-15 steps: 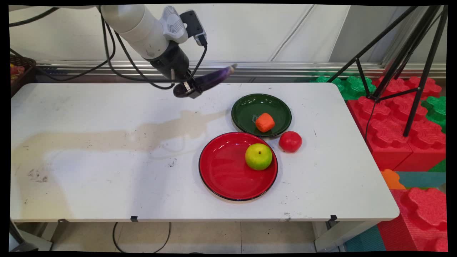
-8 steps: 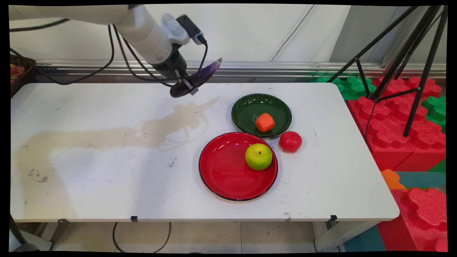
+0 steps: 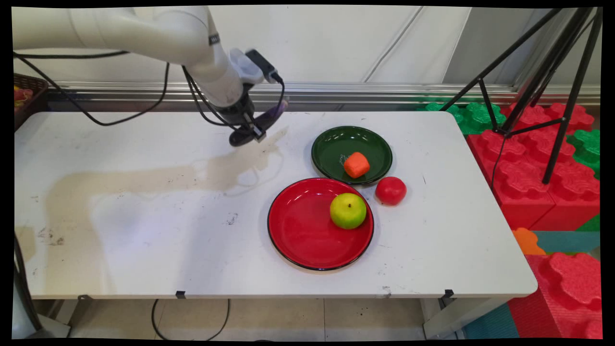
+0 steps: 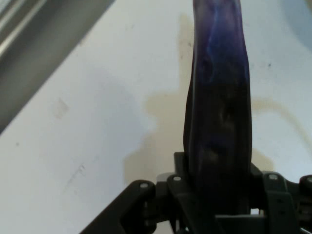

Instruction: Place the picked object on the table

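A: Eggplant, long glossy dark-purple plastic one (image 3: 262,124), is sitting clamped in the black two-finger gripper (image 3: 253,129), hanging just above the far middle of the white table (image 3: 144,230).

B: Hand view is showing more: eggplant (image 4: 219,97) is running straight up from the gripper (image 4: 219,195), fingers pressing on both sides of its lower end, arm's shadow lying on the table (image 4: 73,122) beneath.

A: Main view is giving the rest. Round dark-green plate (image 3: 336,144) is holding a small orange carrot chunk (image 3: 356,165). Round red plate with black rim (image 3: 298,230) is carrying a yellow-green apple (image 3: 348,210) at its right side. Red tomato (image 3: 390,190) is sitting on the table just beside both plates.

B: Room?

A: Black tripod (image 3: 538,72) is standing on red and green foam blocks (image 3: 543,163) at right; white wall panels (image 3: 360,43) are running behind.
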`<state>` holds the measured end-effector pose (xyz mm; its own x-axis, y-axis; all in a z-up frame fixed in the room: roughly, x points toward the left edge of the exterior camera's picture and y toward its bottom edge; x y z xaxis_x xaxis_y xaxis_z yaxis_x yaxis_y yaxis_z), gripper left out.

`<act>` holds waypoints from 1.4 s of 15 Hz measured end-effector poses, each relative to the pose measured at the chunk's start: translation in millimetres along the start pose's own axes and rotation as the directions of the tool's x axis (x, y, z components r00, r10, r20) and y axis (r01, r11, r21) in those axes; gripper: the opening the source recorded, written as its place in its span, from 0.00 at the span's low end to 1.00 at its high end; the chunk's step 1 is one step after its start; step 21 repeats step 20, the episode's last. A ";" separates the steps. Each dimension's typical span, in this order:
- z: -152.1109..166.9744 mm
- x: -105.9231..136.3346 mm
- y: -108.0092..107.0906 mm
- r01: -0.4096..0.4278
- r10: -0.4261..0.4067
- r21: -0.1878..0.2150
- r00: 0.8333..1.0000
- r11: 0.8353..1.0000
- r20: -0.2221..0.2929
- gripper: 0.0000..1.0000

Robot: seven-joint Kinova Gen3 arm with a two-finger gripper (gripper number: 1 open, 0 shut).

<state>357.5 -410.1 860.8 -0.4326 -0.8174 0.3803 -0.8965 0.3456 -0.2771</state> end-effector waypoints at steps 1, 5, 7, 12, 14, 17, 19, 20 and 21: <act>10.1 0.1 1.7 -0.002 0.002 -0.001 1.000 1.000 0.013 0.00; 35.5 0.0 7.2 -0.004 0.004 -0.005 0.999 1.000 0.040 0.00; 46.3 0.4 10.3 -0.006 0.006 -0.007 0.999 1.000 0.048 0.00; 68.2 1.0 18.0 -0.013 0.013 -0.011 0.998 1.000 0.060 0.00; 72.1 1.5 19.9 -0.016 0.016 -0.012 0.998 1.000 0.060 0.00; 74.9 2.2 21.6 -0.022 0.022 -0.010 0.998 1.000 0.051 1.00; 74.1 2.3 21.7 -0.031 0.031 -0.008 0.999 0.999 0.045 1.00; 72.6 2.0 21.4 -0.037 0.037 -0.007 0.998 0.999 0.040 1.00; 72.6 2.0 21.4 -0.037 0.037 -0.007 0.998 0.999 0.040 1.00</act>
